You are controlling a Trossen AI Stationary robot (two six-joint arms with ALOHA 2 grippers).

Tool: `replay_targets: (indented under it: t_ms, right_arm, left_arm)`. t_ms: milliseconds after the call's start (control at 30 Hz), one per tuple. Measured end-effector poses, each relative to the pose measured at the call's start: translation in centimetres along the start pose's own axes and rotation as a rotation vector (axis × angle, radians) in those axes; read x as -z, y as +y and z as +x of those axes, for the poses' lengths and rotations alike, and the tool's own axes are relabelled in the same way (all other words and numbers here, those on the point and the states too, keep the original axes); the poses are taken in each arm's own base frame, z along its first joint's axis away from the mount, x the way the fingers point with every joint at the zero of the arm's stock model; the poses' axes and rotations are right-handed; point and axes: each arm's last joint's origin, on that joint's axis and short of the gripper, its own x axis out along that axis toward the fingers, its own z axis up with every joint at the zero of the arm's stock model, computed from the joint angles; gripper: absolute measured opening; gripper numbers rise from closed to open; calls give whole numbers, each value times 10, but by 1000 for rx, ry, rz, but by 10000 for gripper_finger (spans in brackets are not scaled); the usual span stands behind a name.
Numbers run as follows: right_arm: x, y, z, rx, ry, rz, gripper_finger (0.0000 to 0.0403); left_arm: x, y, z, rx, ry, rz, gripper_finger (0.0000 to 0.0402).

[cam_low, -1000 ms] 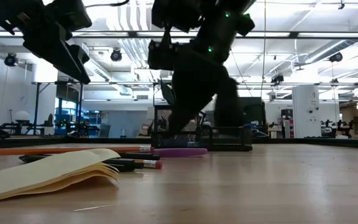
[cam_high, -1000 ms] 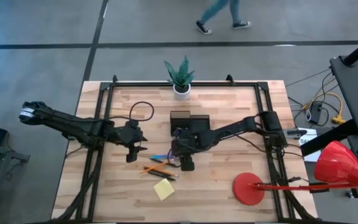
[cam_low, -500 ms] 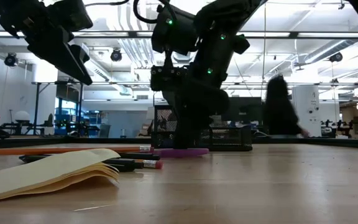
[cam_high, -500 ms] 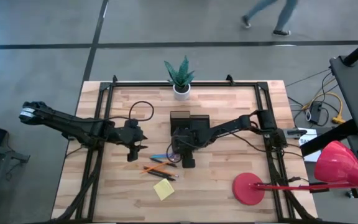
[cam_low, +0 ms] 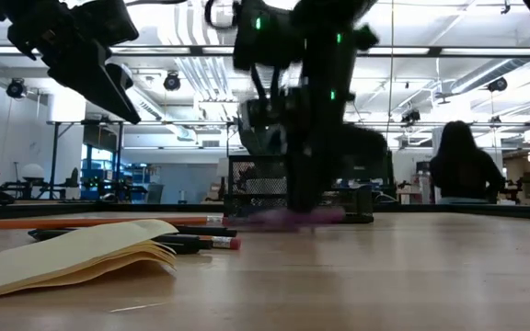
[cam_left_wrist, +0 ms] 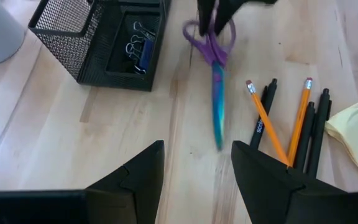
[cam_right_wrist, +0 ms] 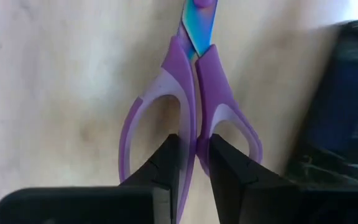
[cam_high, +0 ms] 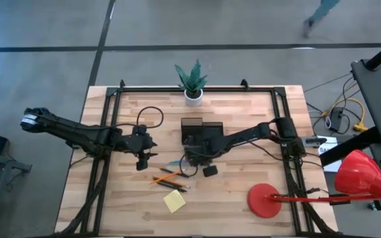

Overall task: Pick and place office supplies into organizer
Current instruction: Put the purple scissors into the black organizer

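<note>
right gripper (cam_right_wrist: 194, 163) fingers pinched on scissors (cam_right_wrist: 188, 106) handle bridge, desk just beside organizer (cam_left_wrist: 107, 40). stiff, light, slick plastic, blades might swing. left gripper (cam_left_wrist: 194, 163) fingers spread, empty, farther from organizer.

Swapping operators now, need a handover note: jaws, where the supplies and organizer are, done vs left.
Right gripper: jaws closed on the purple scissors at the handles, beside the organizer.
Left gripper: jaws open, empty, hovering over the table left of the supplies.
Organizer: binder clips already in one compartment.
On the table: orange pencils, dark pens, yellow sticky pad.
Done: clips in, scissors gripped.
Left: place the scissors, then pens, pencils and pad.
</note>
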Motion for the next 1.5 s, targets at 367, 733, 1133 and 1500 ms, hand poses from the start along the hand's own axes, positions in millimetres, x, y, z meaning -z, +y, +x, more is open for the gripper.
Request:
replay_targets:
  t_ms: [367,733,1133,1500]
  right_arm:
    - [6,-5,-100,402,178,-113,50]
    - [22,-37,-114,889,520,-360,51]
    - [39,-49,-121,808,671,-491,50]
    - [32,-58,-86,755,699,-539,50]
  left_arm:
    - [-2,1,-1,-27,-25,-5,173]
    - [-3,1,-3,-24,-35,-18,173]
    - [-2,1,-2,-23,-32,-68,173]
    - [-8,0,-2,-11,-94,-85,173]
